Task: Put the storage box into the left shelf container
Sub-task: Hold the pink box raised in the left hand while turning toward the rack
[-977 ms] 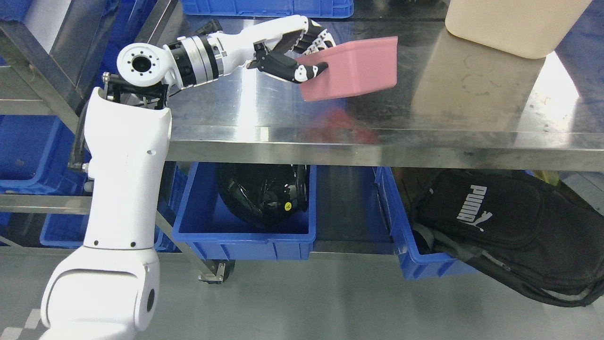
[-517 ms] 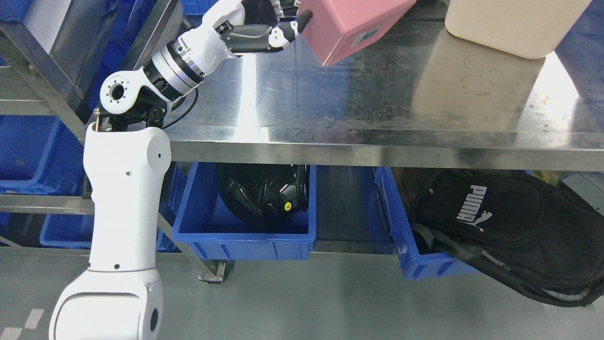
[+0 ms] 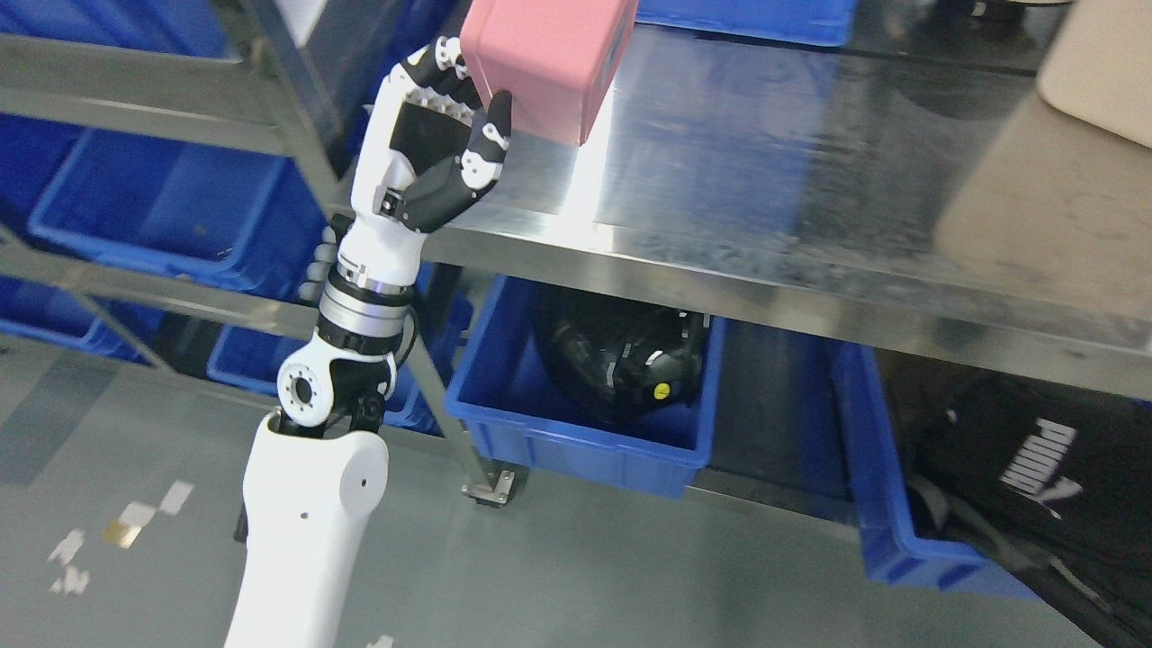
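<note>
A pink storage box is held up in the air at the top of the head view, above the left end of the steel table. My left hand is shut on its lower left side, thumb against the near face and fingers behind. The forearm stands nearly upright from the bottom left. To the left, a metal shelf rack holds a blue shelf container, which sits lower than the box and left of the hand. The right arm is out of view.
A steel shelf post runs between the hand and the blue containers. Under the table a blue bin holds a black helmet; another blue bin holds a black bag. A beige box stands on the table's right.
The camera has turned left, so the whole picture shifted right. My left arm swung the pink box up and leftward, from over the table's middle to its left end, forearm now upright.
</note>
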Robot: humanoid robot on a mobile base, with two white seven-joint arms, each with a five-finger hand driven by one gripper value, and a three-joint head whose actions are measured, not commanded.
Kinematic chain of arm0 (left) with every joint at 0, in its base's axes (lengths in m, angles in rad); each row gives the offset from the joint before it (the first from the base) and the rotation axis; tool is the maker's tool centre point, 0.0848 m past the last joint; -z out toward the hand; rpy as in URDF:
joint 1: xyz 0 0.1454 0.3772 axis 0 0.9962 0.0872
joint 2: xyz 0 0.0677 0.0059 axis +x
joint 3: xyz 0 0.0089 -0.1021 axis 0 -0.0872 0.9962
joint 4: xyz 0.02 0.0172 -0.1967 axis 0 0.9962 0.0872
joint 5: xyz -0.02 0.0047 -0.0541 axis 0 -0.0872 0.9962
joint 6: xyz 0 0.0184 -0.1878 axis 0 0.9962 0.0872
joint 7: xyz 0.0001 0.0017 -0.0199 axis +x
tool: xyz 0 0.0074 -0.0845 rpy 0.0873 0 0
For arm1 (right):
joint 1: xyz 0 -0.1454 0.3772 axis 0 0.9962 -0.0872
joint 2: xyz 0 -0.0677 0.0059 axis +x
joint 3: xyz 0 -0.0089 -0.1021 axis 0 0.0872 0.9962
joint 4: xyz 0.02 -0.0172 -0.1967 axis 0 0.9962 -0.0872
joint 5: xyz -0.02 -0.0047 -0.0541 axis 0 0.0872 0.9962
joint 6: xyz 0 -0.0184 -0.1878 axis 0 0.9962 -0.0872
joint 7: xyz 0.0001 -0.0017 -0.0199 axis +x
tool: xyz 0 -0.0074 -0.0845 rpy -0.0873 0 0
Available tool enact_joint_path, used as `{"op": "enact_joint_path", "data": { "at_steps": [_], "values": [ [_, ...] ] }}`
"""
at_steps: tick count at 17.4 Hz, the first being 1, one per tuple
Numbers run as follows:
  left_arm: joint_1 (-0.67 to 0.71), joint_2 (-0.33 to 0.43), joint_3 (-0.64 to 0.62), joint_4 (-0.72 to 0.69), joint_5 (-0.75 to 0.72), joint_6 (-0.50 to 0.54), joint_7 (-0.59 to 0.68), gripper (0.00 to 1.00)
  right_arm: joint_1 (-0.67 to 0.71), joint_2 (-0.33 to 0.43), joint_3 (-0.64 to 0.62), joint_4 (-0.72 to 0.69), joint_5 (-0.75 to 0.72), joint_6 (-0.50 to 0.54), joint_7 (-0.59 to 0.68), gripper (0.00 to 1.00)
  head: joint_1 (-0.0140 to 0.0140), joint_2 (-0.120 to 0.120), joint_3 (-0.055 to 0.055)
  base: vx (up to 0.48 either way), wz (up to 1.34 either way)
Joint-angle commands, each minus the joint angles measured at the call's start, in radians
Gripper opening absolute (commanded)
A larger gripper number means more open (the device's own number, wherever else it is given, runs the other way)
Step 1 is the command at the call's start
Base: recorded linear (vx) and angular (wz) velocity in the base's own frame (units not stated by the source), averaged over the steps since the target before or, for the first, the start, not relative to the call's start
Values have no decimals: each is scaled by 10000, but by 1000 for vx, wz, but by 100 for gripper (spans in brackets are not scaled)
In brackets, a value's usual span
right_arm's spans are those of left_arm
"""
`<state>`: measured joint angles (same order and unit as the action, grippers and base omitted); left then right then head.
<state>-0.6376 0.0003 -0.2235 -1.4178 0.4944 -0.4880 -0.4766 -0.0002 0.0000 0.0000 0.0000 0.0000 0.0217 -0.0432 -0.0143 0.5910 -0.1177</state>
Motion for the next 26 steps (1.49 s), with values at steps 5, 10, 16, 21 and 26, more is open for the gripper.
{"op": "enact_joint_path", "data": {
  "at_steps": [5, 10, 16, 21, 26],
  "values": [
    [2217, 172, -1324, -1546, 133, -627, 26, 2, 94, -175, -46, -175, 15, -3, 2, 100, 0, 0, 0, 23, 963],
    [2769, 172, -482, -1530, 149, -826, -5, 2, 94, -175, -46, -175, 15, -3, 2, 100, 0, 1, 0, 81, 1283],
    [3614, 172, 10, -1546, 149, -1286, -280, 3, 94, -175, -46, -175, 15, -3, 2, 100, 0, 3, 0, 263, 1299],
    [3768, 172, 11, -1561, 149, -1333, -479, 3, 94, -175, -46, -175, 15, -3, 2, 100, 0, 3, 0, 456, 796],
    [3906, 172, -35, -1546, 149, -1348, -603, 3, 94, -175, -46, -175, 15, -3, 2, 100, 0, 4, 0, 580, 219]
  ]
}}
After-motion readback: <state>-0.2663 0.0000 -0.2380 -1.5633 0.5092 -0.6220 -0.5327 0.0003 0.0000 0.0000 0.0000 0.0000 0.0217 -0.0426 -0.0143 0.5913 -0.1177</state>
